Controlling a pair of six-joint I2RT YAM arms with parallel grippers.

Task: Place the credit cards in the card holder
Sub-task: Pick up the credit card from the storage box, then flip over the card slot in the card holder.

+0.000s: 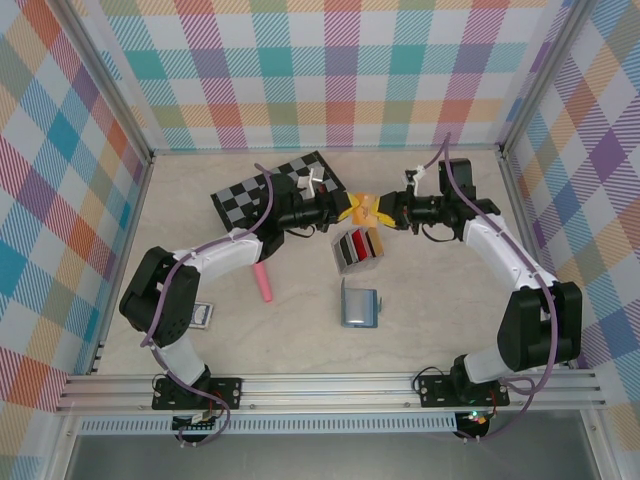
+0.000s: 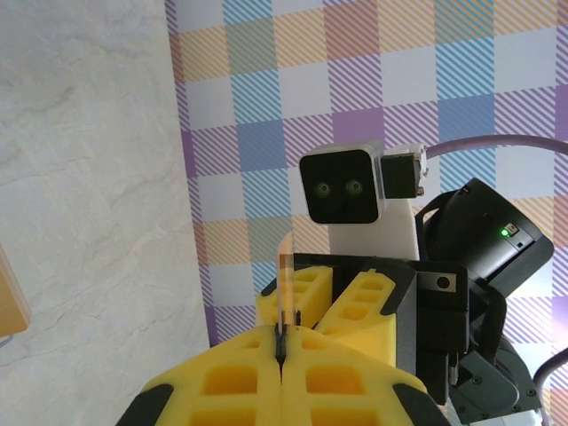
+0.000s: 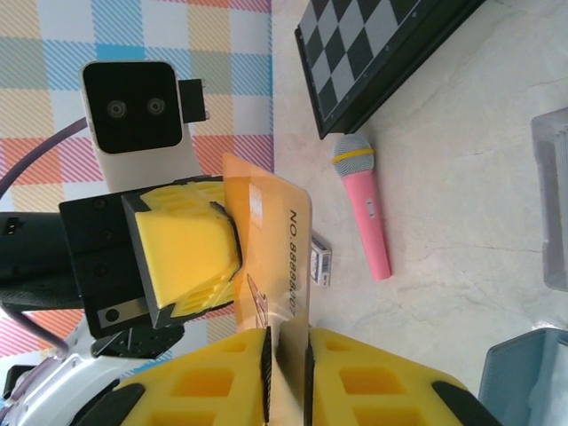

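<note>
Hanging in mid-air between the two claws, the orange card (image 1: 364, 207) is the piece in play. The left claw (image 2: 280, 344) is closed flat on one end of it, so its wrist view catches the card as a thin edge rising from between the pads. The right claw (image 3: 286, 353) faces it head-on with its jaws at a narrow gap, and a corner of the card sits in that gap. Whether those pads press on it I cannot tell. This reads to me as a hand-over or regrip, meant to give one arm a hold that leaves a long free edge to slide into a pocket.

At 6 o'clock from the card, in the top view, the grey tray (image 1: 334, 252) sits on the worktop (image 1: 440, 300). The other cards (image 1: 356, 245), red and black, are packed side by side in it, which should keep them easy to pinch. Further on at 6 o'clock the wallet (image 1: 360, 308) lies well apart from both claws. I see no card in it, so the task looks near its beginning. At 8 o'clock a pink mic (image 1: 262, 283) and at 10 o'clock a chessboard (image 1: 245, 200) lie off the path between card and wallet.
</note>
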